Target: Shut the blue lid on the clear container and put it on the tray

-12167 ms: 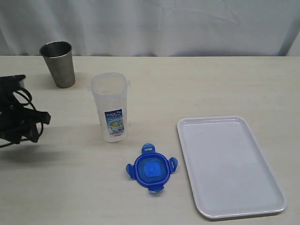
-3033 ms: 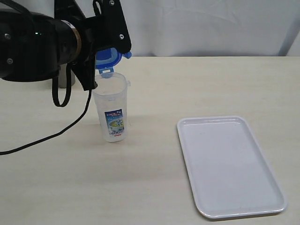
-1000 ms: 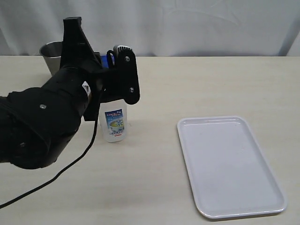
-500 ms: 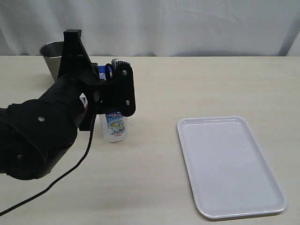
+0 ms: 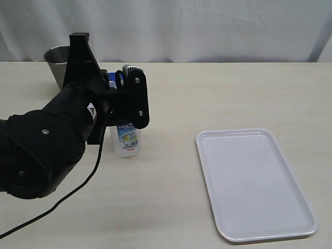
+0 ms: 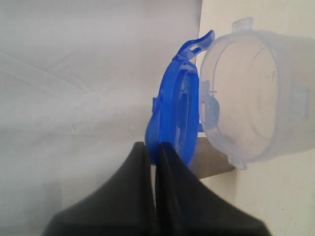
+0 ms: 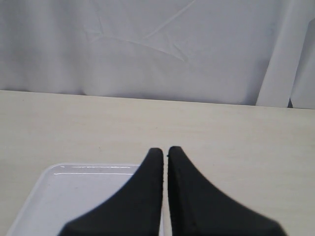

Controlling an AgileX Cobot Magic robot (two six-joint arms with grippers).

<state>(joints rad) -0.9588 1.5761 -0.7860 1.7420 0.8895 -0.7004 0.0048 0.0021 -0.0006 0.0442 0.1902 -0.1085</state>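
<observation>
Tray (image 5: 254, 181) is noted nearest, flat on the table (image 5: 171, 207), nothing on it; it is judged to be kept free as the drop-off spot. It is set at about 4 o'clock from the clear container (image 5: 126, 141), well apart.

Right gripper (image 7: 164, 150) is seen in its wrist view only: fingers pressed together, nothing between them, a corner of the tray below. It is judged to be parked out of the working area.

Clear container is stood upright on the table, label facing the camera, its upper part hidden by the left arm in the exterior view. The mouth is shown open and uncovered in the left wrist view.

Left gripper (image 6: 155, 150) is pinched on the blue lid (image 6: 177, 118), which is held by its edge and presented just beside the mouth, not seated. Contact with the rim cannot be told. The edge grip is judged to leave the lid's face free for pressing on.

Steel cup (image 5: 54, 58) is set at about 11 o'clock from the container, untouched.
</observation>
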